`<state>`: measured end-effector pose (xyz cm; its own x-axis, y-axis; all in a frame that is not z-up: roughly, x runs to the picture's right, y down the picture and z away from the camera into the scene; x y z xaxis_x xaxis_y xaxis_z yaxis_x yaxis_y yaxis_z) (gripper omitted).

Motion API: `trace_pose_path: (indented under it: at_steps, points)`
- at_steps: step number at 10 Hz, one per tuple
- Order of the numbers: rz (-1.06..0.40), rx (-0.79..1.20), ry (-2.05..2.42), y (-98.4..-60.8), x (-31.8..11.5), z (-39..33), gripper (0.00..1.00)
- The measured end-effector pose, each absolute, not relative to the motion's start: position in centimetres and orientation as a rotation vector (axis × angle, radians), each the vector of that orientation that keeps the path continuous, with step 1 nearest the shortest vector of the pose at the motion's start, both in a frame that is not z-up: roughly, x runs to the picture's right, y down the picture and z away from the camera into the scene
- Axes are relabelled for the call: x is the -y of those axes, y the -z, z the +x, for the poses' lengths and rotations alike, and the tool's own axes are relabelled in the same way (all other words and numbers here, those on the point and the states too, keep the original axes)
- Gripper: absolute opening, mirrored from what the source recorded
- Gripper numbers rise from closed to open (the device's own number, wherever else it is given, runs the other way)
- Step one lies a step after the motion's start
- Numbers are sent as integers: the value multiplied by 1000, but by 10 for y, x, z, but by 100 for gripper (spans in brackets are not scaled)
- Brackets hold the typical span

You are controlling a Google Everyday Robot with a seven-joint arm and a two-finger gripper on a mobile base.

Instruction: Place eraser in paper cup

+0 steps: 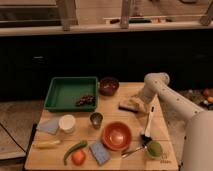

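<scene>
So the white arm comes in from the right and bends down to the claw (134,103), which sits low over the back right part of the wooden desk (160,122), right at the eraser (128,105). The paper cup (67,123) is well apart on the left, near the steel cup (96,119). An orange bowl (116,135) sits in the middle, a green tray (60,92) back left, and a blue sponge (99,152) up front.
</scene>
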<state>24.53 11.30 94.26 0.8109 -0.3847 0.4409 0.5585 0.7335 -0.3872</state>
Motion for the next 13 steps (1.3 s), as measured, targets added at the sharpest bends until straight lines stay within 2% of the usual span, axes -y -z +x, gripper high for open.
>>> trace_pose_path:
  at_steps: [5, 7, 9, 13]
  points:
    - [-532, 346, 530, -943, -113, 245, 80]
    - [-532, 346, 530, -943, -113, 245, 73]
    - [-532, 345, 530, -942, -113, 245, 79]
    - [-530, 312, 509, -932, -109, 240, 80]
